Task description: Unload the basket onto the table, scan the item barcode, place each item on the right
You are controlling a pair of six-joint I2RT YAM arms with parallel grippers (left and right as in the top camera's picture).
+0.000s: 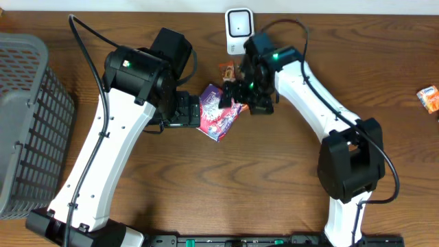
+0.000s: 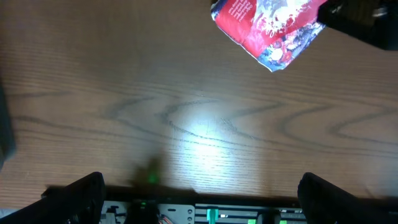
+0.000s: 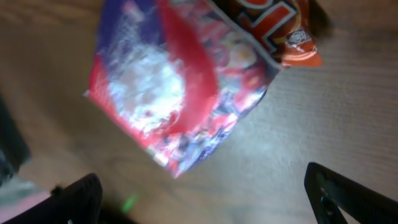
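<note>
The item, a crinkled purple-and-red snack packet [image 1: 218, 115], lies on the wooden table between the two grippers. The white barcode scanner [image 1: 238, 29] stands at the table's back edge, behind the packet. My left gripper [image 1: 194, 110] is just left of the packet and open; in its wrist view the gripper [image 2: 202, 193] holds nothing and the packet [image 2: 267, 28] sits far ahead at the upper right. My right gripper [image 1: 236, 92] hovers at the packet's upper right corner. Its wrist view shows this gripper [image 3: 205, 193] open with the blurred packet [image 3: 180, 93] beyond its fingertips.
A grey mesh basket [image 1: 27, 123] fills the left side of the table. A small orange snack pack [image 1: 226, 69] lies by the scanner's foot, also seen as an orange pack [image 3: 280, 28] behind the item. Another orange packet [image 1: 429, 98] lies at the far right edge.
</note>
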